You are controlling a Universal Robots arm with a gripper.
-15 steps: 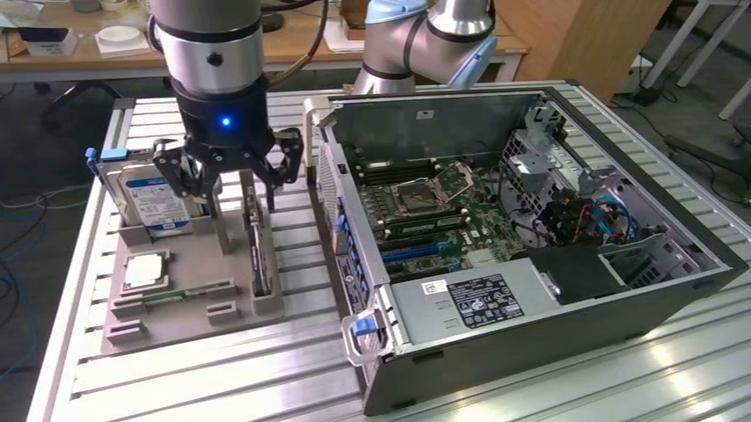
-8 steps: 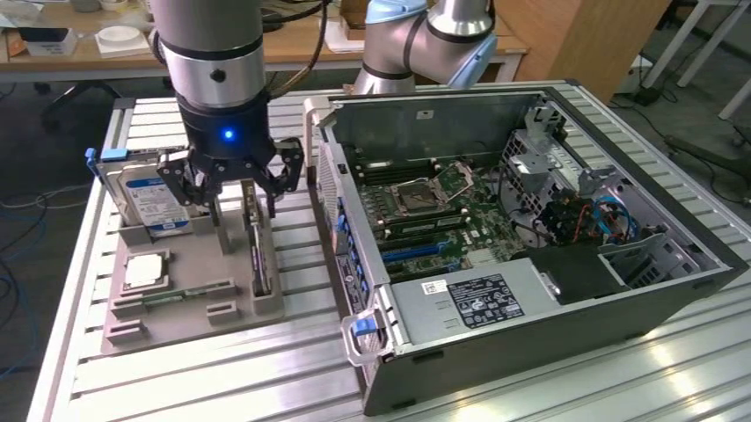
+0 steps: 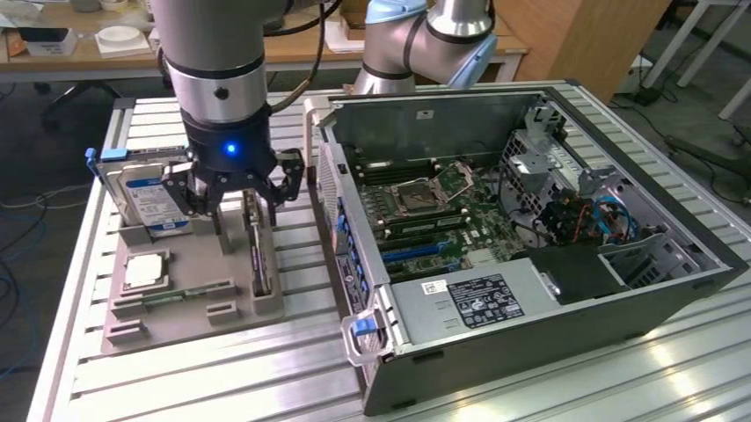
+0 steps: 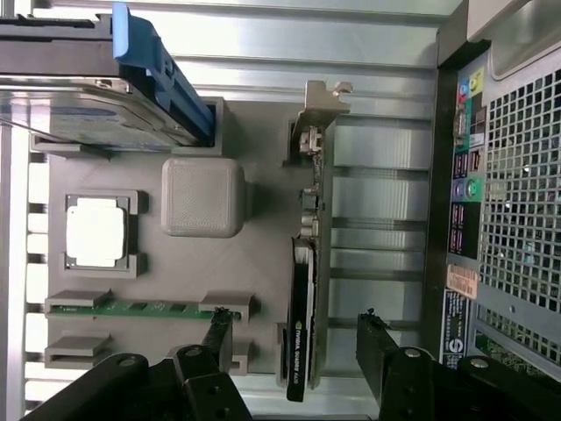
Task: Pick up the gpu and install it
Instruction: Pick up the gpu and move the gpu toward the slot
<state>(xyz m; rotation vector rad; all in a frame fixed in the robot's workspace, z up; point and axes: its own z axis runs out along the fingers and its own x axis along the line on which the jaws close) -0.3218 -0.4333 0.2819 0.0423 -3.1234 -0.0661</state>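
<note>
The gpu (image 4: 308,263) is standing on its long edge in a slot of the grey holder (image 4: 263,175), on the holder's side nearest the computer case (image 3: 564,290). It is showing a thin dark board with a black shroud along part of its length and a pale metal bracket (image 4: 320,110) at one end. White lettering is running along the black edge. It seems to begin with NVIDIA, though the rest is too small to read.

The pincer (image 4: 294,317) is hanging directly over the card with its jaws spread wide, one black finger (image 4: 217,338) on either side and neither one touching the card.

Elsewhere in the holder, a silver hard drive (image 3: 147,195) in a blue carrier is standing upright and wearing a blue and white label whose print cannot be made out. A square processor (image 4: 96,231) is lying flat in its pocket, and a narrow green memory stick (image 4: 131,307) is lying just beside it.

The holder is resting on a slatted aluminium surface (image 3: 235,378), with the case lying open next to it. Inside the case, a black label (image 3: 476,299) with white print is showing on the power supply. An orange sticker (image 4: 463,281) is sitting by the rear ports.
</note>
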